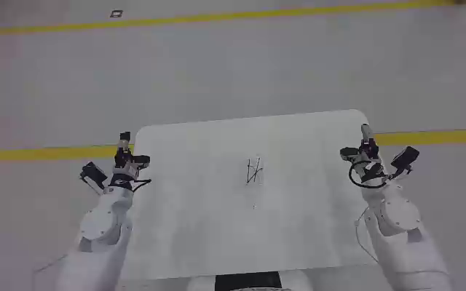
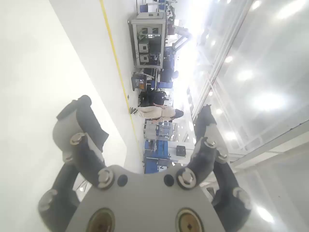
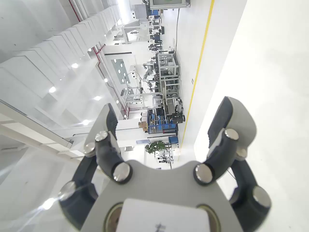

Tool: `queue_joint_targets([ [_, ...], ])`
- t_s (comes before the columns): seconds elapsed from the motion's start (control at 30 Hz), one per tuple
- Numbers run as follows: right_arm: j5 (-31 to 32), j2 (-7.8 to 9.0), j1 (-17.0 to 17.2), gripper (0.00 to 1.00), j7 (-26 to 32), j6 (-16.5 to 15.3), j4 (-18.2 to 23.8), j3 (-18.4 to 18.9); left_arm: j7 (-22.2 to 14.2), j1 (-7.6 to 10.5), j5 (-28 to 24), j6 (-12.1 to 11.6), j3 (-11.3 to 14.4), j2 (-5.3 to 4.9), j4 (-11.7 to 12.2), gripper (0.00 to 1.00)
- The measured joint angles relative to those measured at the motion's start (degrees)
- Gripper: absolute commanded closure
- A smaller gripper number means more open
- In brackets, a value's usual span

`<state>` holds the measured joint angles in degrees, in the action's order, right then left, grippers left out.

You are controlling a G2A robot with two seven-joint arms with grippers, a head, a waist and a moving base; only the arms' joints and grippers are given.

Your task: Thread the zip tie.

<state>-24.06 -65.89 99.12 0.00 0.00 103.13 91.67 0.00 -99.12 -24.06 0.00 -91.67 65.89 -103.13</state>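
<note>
Thin black zip tie (image 1: pixel 253 171) is lying near the middle of the white rectangular tabletop (image 1: pixel 196 225) and looks like a few crossed strands. Left end effector (image 2: pixel 144 108) and right end effector (image 3: pixel 167 105) are both wide open and empty, sitting at opposite tabletop edges, well apart from it.

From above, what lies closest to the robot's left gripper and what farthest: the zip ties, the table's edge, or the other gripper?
From the left gripper, in the top view:
1. The table: its left edge is right beside the gripper.
2. The zip ties, lying mid-table.
3. The right gripper, at the table's opposite edge.
</note>
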Motion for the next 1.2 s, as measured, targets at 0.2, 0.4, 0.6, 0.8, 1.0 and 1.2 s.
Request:
queue_joint_targets([
  [0.2,0.0,0.0,0.0,0.0,0.0,0.0,0.0,0.0,-1.39,0.14,1.58,-0.61,0.65,-0.23,-1.57,0.0],
  [0.4,0.0,0.0,0.0,0.0,0.0,0.0,0.0,0.0,-11.55,-1.34,13.85,4.45,2.62,-0.95,-6.68,0.0],
  [0.6,0.0,0.0,0.0,0.0,0.0,0.0,0.0,0.0,-12.08,-1.38,14.88,4.51,2.48,-1.02,-6.73,0.0],
  [0.8,0.0,0.0,0.0,0.0,0.0,0.0,0.0,0.0,-18.28,-0.23,20.62,3.21,4.62,-1.45,-8.09,0.0],
  [1.0,0.0,0.0,0.0,0.0,0.0,0.0,0.0,0.0,-26.97,3.26,28.18,7.82,9.82,-1.83,-8.56,0.0],
  [1.2,0.0,0.0,0.0,0.0,0.0,0.0,0.0,0.0,-27.62,3.78,29.21,8.16,10.72,-1.85,-8.21,0.0],
])
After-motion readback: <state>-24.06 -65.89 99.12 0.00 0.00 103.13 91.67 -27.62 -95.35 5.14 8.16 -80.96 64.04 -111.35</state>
